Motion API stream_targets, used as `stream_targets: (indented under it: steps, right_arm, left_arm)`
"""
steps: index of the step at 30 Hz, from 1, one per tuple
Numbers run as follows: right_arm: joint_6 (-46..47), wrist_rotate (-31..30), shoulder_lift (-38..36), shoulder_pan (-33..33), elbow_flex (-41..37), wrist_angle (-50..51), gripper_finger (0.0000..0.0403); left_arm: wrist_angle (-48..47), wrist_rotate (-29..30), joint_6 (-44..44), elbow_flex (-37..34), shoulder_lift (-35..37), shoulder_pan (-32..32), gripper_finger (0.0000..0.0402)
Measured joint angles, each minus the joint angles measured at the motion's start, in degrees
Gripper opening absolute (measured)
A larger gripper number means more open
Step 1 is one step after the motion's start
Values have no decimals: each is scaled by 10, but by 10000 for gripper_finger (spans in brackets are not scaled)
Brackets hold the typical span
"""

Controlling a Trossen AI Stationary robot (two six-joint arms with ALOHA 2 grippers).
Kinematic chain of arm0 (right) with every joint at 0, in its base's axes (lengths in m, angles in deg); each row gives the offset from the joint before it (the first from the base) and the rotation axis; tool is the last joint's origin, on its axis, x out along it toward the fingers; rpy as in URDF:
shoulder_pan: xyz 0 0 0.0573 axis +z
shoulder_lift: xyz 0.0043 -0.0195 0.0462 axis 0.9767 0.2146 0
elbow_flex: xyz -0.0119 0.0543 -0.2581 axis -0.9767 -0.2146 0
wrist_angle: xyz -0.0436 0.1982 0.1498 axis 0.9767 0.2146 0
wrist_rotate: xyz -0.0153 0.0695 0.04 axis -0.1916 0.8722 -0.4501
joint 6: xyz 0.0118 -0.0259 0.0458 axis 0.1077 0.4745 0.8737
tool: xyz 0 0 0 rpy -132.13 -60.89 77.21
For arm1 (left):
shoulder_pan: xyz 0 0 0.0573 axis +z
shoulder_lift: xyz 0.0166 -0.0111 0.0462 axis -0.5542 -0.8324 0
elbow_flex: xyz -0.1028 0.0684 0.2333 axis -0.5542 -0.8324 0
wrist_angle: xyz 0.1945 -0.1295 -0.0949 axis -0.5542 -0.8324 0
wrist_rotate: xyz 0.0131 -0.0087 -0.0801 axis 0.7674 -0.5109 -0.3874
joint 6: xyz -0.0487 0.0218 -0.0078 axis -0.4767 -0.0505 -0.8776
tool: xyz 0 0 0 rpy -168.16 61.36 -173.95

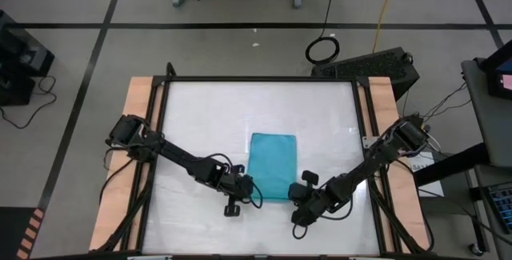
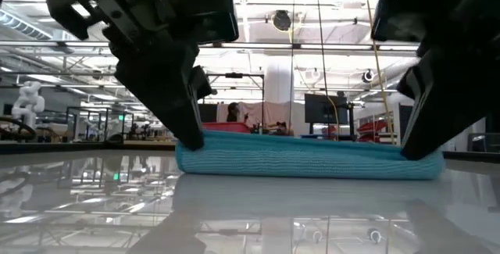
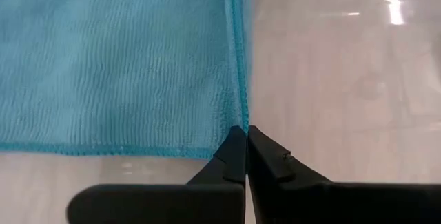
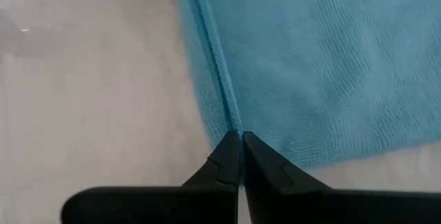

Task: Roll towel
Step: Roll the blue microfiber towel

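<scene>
Towel (image 1: 272, 166) lies flat mid tabletop (image 1: 200, 116), folded into a rectangle. Left gripper (image 3: 246, 138) at towel's near-left corner, fingers (image 3: 231, 158) pinched together on the corner hem. Right gripper (image 4: 241, 141) at towel's near-right corner, fingers (image 4: 258, 156) likewise pressed together on the edge seam.

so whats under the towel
The towel lies flat on the white table; nothing shows beneath it and no bulge, though the cloth hides that patch. The shut left gripper and right gripper pinch its near corners.
</scene>
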Motion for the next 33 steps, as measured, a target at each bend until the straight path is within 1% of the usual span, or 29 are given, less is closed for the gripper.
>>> stream_targets:
  steps: [4,9,16,20,23,26,29,33]
  right_arm:
    - [8,8,0,-3,-15,-13,0]
    - [14,16,0,-7,-28,-26,4]
    - [14,19,-1,-9,-34,-25,28]
    - [-2,7,-1,-8,-34,-19,57]
    - [-26,1,-2,-4,-34,-17,90]
    - [-51,-5,-12,3,-35,-7,124]
    - [-64,-34,-35,16,-35,25,147]
    - [-89,-84,-69,45,-35,60,158]
  left_arm:
    - [-5,27,0,1,-10,1,3]
    - [-3,28,0,1,-32,1,4]
    - [-3,31,2,2,-38,1,7]
    - [-5,33,2,2,-38,0,22]
    - [-5,30,2,2,-39,2,35]
    - [-6,22,1,2,-39,5,39]
    - [-9,20,1,4,-40,5,40]
    - [-8,16,0,4,-40,9,40]
